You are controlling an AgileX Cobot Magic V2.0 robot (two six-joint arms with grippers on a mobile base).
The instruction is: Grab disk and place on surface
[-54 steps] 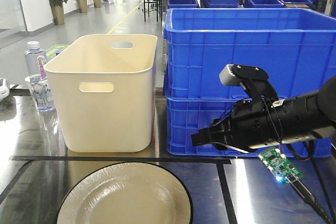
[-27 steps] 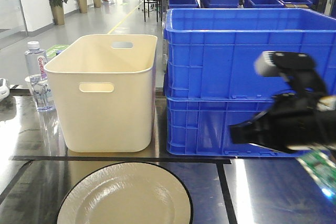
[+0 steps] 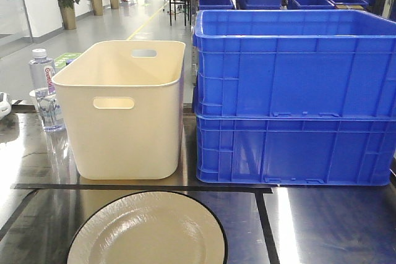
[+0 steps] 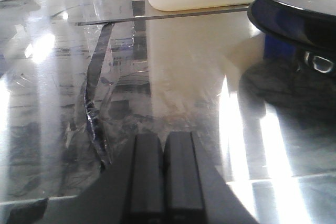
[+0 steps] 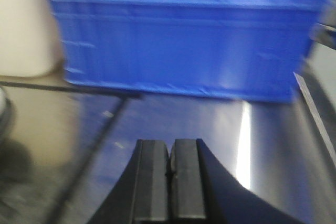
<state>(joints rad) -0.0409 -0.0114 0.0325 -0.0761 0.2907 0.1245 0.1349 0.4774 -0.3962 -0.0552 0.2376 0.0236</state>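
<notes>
1. Gone from the front view is the right arm, which a second ago stretched across the blue crates; it has swung clear, and its wrist picture is blurred as if mid-move.
2. Right gripper (image 5: 170, 174) has its black jaws pressed together on nothing, hovering above the dark glossy counter (image 3: 322, 227) in front of the lower blue plastic crate (image 3: 291, 149).
3. Left gripper (image 4: 164, 174) is likewise closed and empty, low over the reflective counter, well apart from the disk.
4. Task's thing: the round cream disk with a black rim (image 3: 147, 230) lies at the counter's near edge, just in front of the cream plastic tub (image 3: 124, 109). In the left wrist view it seems raised above the counter on something dark, though I cannot tell what.
5. Step in hand, as I judge it: withdrawing after placing the disk. Next, the arms need only stay clear of the disk.
6. Count: one disk, one tub, two stacked blue crates nearby, one clear water bottle (image 3: 44, 91) by the left edge.
</notes>
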